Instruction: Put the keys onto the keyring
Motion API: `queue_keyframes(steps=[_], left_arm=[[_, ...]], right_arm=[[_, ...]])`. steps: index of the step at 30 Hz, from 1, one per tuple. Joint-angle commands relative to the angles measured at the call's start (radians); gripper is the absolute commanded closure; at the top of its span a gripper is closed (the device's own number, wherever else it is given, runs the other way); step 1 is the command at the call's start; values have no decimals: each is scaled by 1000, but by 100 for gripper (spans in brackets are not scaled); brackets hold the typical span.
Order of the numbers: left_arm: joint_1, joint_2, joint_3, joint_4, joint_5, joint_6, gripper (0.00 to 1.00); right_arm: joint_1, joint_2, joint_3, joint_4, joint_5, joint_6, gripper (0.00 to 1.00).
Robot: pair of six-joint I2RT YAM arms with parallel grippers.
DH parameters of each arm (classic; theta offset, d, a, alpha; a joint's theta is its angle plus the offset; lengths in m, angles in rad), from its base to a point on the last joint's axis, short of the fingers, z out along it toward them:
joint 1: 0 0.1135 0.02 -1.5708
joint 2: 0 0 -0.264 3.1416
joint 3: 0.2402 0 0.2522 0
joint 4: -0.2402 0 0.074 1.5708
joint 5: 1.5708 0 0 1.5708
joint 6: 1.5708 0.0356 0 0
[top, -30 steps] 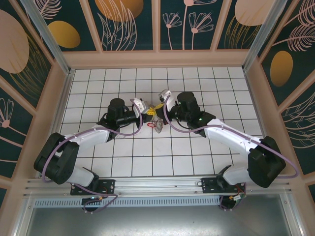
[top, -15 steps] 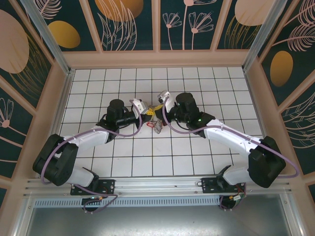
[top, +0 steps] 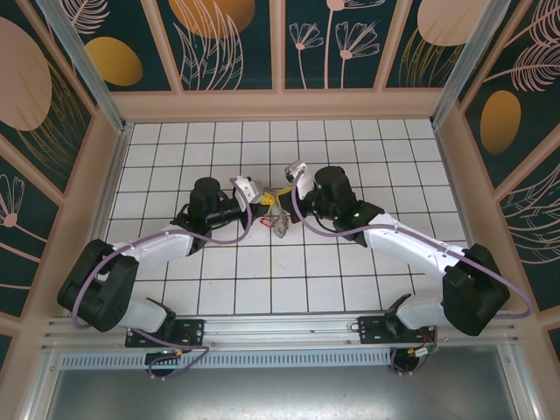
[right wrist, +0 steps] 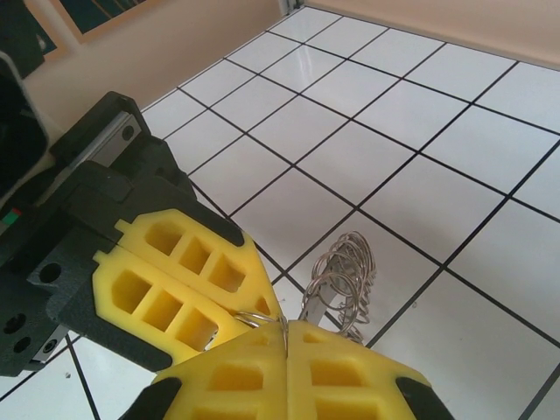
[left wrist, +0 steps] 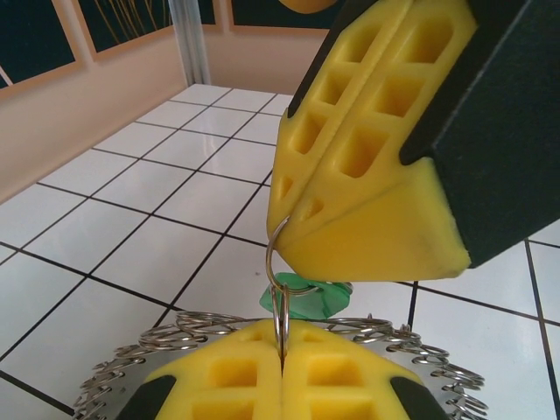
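Note:
My left gripper (left wrist: pixel 282 363) is shut on a small wire ring (left wrist: pixel 281 317) that stands upright between its yellow pads. A second small ring (left wrist: pixel 274 252) links through it and is pinched by my right gripper (right wrist: pixel 286 337), also shut. A green-tagged key (left wrist: pixel 308 298) lies just behind the two rings. The keyring (left wrist: pixel 122 372), its rim lined with small wire rings, sits right under the left pads and appears edge-on (right wrist: pixel 346 271) beside the right pads. From above, both grippers (top: pixel 265 206) (top: pixel 282 197) meet tip to tip over the keyring (top: pixel 280 227), with a red-tagged key (top: pixel 264 221) next to it.
The white tiled floor (top: pixel 367 289) is walled by a low peach border (top: pixel 280 105) on three sides. The arm bases (top: pixel 166 332) stand at the near edge. Open tiles lie around the two grippers.
The left gripper closed on the small ring. The keyring and the red-tagged key shifted slightly under the grippers early on; since half a second ago almost nothing has moved.

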Motion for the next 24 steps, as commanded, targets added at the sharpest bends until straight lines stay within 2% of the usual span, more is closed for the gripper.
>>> queue_keyframes(steps=[1,24], left_arm=[[2,-18,-8,64,7,2,100],[2,1,-10,110,17,-13,100]], right_arm=[[-42,-1,-1,4,37,38,100],[-145,95,-1,-23,-187,153,100]])
